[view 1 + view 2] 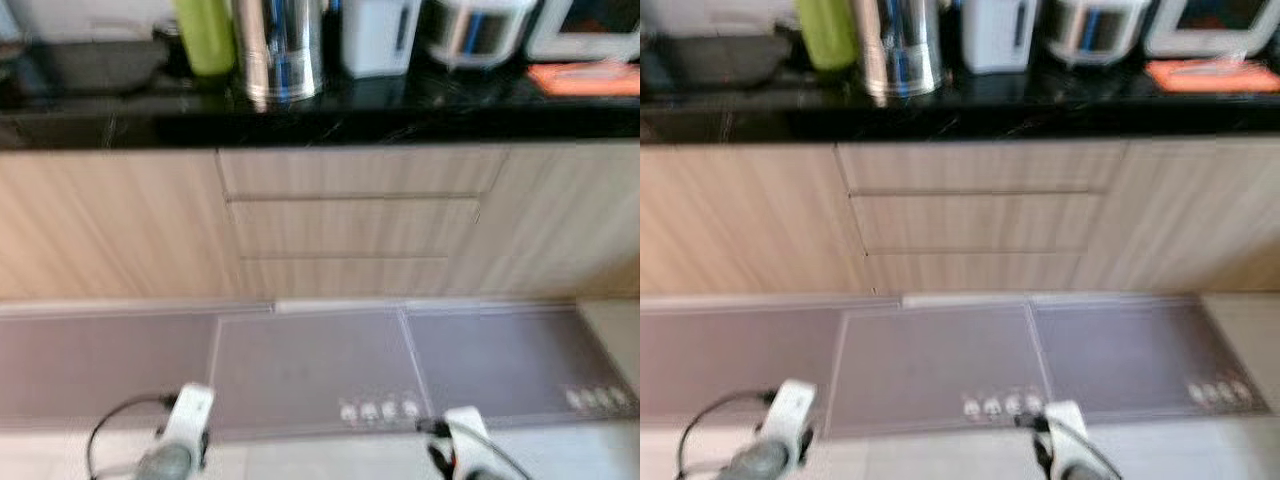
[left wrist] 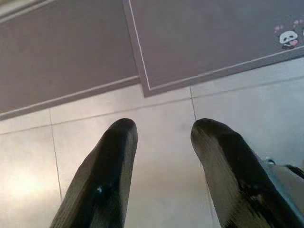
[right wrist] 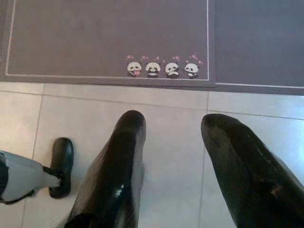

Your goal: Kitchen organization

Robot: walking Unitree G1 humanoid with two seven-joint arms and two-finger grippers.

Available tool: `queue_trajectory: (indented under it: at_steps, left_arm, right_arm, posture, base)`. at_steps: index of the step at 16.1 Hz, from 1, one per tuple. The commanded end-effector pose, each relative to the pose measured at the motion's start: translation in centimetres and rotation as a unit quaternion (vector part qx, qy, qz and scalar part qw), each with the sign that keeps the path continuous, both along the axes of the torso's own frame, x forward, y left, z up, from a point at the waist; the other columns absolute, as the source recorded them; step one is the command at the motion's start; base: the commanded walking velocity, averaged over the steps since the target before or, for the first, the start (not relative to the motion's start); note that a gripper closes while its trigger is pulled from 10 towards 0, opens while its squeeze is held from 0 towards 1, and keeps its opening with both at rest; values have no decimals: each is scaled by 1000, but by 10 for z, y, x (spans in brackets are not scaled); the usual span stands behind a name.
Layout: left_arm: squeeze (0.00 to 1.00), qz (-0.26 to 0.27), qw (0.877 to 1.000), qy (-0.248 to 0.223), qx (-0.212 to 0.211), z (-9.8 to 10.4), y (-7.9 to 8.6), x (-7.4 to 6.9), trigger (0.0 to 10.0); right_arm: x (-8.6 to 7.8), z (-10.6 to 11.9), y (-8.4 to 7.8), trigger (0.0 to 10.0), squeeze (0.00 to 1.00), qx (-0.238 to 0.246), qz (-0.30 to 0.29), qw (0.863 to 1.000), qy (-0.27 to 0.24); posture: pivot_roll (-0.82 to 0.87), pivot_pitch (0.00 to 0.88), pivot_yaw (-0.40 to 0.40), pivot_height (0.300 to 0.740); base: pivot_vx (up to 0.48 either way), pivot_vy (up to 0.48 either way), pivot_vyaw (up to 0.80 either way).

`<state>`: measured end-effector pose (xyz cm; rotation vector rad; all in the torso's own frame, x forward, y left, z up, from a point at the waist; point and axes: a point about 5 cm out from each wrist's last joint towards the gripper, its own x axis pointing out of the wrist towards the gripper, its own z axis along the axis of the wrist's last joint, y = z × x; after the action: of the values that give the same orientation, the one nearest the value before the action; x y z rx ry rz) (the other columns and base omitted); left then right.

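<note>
- Black stone counter (image 1: 400, 110) across the top of my head view, carrying a steel canister (image 1: 278, 50), green bottle (image 1: 205, 35) and white appliances; wooden drawers (image 1: 350, 225) below, grey mats (image 1: 310, 365) on the floor.
- Left wrist view: left end effector (image 2: 161, 137), fingers apart, empty, hanging over floor tiles (image 2: 95, 142), well below the counter.
- Right wrist view: right end effector (image 3: 173, 133), fingers apart, empty, near the mat's panda print (image 3: 161, 69).

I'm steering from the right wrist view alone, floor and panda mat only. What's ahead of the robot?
Observer: A wood-look cabinet with drawers under a black countertop.
Operator: Anything on the counter?
Observer: A steel canister beside a green bottle.
Operator: And the left gripper?
Observer: The left gripper hangs open over the floor tiles, holding nothing.
Operator: Is mine open too?
Observer: Yes, the right gripper is open and holds nothing.
</note>
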<state>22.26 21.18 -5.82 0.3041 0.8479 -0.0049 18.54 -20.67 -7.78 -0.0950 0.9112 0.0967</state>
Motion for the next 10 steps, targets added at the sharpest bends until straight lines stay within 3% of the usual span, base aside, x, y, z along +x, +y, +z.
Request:
queue_trajectory:
  at_steps: [1,8,10]
  left_arm:
    - [0,-4,1000,3,0,-1,-3,0,10000]
    - [0,5,1000,-2,-1,0,-2,1,10000]
    - [0,3,1000,2,-1,0,-2,1,10000]
  right_arm:
    - [-3,-1,-3,10000,0,-2,-6,1000,3]
    - [-1,0,-3,10000,0,-8,7,1000,1]
    - [-1,0,-3,10000,0,-8,9,1000,3]
  posture:
    - [-93,0,17,740]
    - [-95,0,18,740]
    - [-95,0,19,740]
  base:
    - [0,0,0]
    - [0,0,0]
    - [127,0,800]
